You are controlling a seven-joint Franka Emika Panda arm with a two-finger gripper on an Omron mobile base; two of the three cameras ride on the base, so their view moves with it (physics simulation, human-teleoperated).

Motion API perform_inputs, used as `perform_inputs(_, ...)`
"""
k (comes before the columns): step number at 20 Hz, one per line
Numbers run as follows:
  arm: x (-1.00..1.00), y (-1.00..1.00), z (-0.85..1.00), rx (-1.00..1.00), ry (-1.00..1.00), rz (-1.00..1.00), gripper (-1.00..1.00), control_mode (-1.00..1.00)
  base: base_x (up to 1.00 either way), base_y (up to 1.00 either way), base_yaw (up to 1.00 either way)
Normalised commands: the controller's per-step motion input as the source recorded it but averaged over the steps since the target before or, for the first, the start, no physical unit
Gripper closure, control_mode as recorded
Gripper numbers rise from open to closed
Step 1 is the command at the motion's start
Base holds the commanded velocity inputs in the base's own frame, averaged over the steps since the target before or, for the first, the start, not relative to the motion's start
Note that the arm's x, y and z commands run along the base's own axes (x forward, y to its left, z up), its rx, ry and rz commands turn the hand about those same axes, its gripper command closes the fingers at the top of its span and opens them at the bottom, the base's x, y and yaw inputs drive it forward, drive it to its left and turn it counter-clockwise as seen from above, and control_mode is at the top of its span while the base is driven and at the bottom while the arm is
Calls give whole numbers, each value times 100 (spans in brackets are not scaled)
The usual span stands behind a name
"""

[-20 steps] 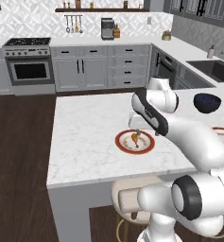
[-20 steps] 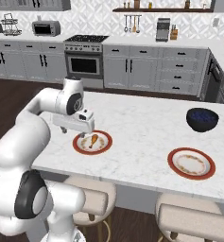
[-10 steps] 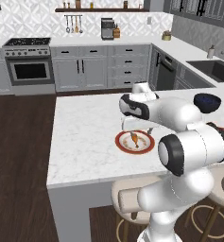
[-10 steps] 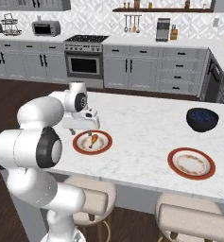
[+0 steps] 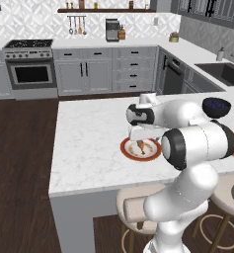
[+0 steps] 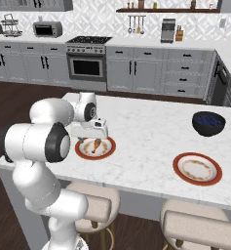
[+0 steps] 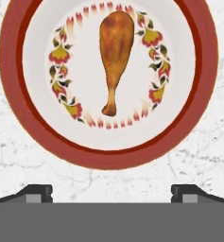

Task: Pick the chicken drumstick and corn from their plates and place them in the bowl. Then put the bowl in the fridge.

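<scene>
The chicken drumstick (image 7: 114,52) lies golden-brown on a red-rimmed plate (image 7: 19,108), bone end toward my fingertips (image 7: 38,191). My gripper (image 7: 111,194) hovers just above the near edge of this plate (image 5: 152,149), open and holding nothing. From the sides, the gripper (image 5: 138,138) (image 6: 91,136) hangs straight over the drumstick (image 5: 139,147) (image 6: 96,145) and its plate (image 6: 107,149). A second red-rimmed plate (image 6: 178,168) sits further right on the island. It looks empty. The fridge is out of view.
A small dark blue-black bowl (image 6: 208,123) (image 5: 216,106) stands at the island's far right. Stools (image 6: 95,207) are tucked under the near edge of the white marble island (image 6: 146,127). Grey cabinets and a stove (image 6: 86,61) line the back wall.
The arm has swung its elbow round and the hand has sunk a little toward the drumstick plate. The jaws stay wide open and the drumstick has not moved.
</scene>
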Motion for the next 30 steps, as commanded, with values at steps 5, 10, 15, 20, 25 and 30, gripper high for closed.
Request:
perform_inputs(5, 42, 0, -25, 0, 0, 0, -100, -100, 0, 0, 0)
perform_inputs(10, 30, 0, -30, 0, 0, 0, -100, -100, 0, 0, 0)
perform_inputs(15, 27, 0, -35, 2, 0, 0, -100, -100, 0, 0, 0)
perform_inputs(20, 28, -1, -24, 0, 0, 0, -100, -100, 0, 0, 0)
perform_inputs(25, 28, 0, -30, 0, 0, 0, 100, -100, 0, 0, 0)
perform_inputs(30, 39, -8, -52, 0, 0, 4, 100, -100, 0, 0, 0)
